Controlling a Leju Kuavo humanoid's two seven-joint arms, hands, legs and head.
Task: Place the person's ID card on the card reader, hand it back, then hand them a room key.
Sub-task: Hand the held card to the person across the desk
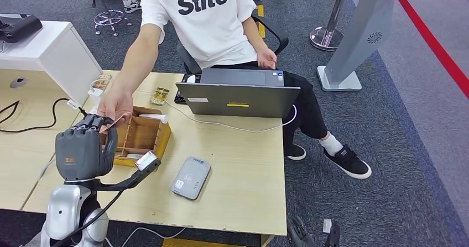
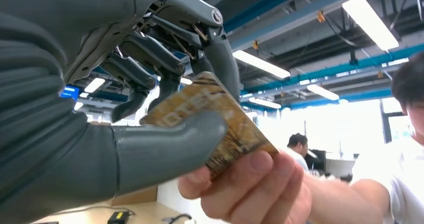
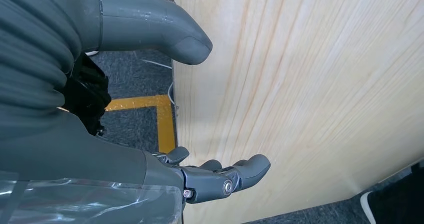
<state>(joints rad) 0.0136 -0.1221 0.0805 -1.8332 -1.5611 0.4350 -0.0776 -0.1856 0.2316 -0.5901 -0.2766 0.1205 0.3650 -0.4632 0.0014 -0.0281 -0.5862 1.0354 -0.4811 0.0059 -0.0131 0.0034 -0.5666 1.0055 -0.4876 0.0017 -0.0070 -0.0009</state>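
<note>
left hand (image 2: 150,114) pinches card (image 2: 220,119) | long axis toward person's hand (image 2: 250,189)

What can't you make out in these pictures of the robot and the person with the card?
- Card: print blurred in the left wrist view; the left hand thumb and the person's hand cover parts.
- Wooden box: in the head view, the left hand hides part of its inside.
- Card reader: markings too small.
- Right hand: barely visible at the head view's bottom edge.
</note>
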